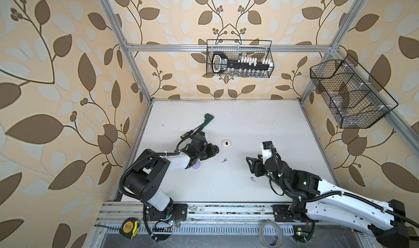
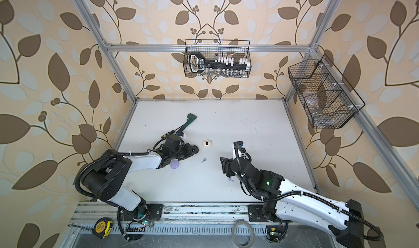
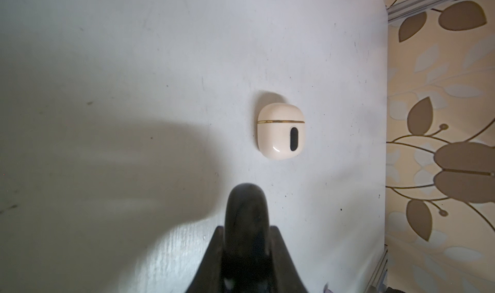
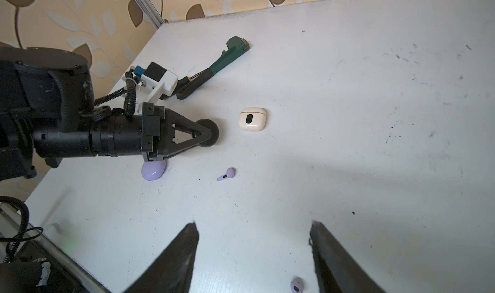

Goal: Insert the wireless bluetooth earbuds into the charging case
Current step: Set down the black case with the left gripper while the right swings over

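Lavender earbud (image 4: 296, 285) loose on the desk (image 4: 348, 117), near the empty, wide-open right gripper (image 4: 254, 224); second lavender earbud (image 4: 227, 174) mid-desk. Probably light, rigid, slick (apt to skitter): best pinched across the stem. Left gripper (image 1: 215, 149) clamped on a black case (image 3: 246, 206)

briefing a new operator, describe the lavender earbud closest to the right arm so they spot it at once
Start at the white table and find the right gripper, which is open. The lavender earbud lies right next to it. The other lavender earbud lies mid-table, nearer the cream case.
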`<action>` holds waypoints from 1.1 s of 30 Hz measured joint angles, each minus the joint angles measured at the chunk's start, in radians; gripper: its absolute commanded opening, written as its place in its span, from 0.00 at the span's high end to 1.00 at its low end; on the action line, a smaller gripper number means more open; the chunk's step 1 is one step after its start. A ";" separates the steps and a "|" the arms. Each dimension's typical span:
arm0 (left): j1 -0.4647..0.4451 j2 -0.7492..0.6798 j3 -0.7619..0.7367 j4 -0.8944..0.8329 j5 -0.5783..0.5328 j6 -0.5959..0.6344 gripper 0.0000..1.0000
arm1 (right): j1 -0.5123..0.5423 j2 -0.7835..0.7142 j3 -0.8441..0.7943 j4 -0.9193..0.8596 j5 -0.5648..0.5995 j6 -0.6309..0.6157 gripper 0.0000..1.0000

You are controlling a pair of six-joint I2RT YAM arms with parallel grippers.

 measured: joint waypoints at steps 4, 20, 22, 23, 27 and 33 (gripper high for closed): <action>0.000 0.066 0.048 -0.010 0.008 0.002 1.00 | -0.006 0.023 0.000 0.001 -0.013 0.006 0.32; 0.000 0.086 0.080 -0.052 -0.010 0.034 0.41 | -0.011 0.029 0.000 0.002 -0.036 0.027 0.18; 0.000 0.064 0.080 -0.075 -0.026 0.041 0.33 | -0.011 0.028 0.000 0.008 -0.040 0.028 0.17; 0.000 0.054 0.080 -0.087 -0.029 0.043 0.30 | -0.012 0.028 0.000 0.012 -0.045 0.026 0.16; 0.000 0.000 0.079 -0.152 -0.060 0.061 0.14 | -0.014 0.030 -0.002 0.058 -0.074 0.022 0.13; 0.000 -0.230 0.073 -0.313 -0.137 0.076 0.06 | 0.031 0.076 -0.005 0.193 -0.094 -0.014 0.11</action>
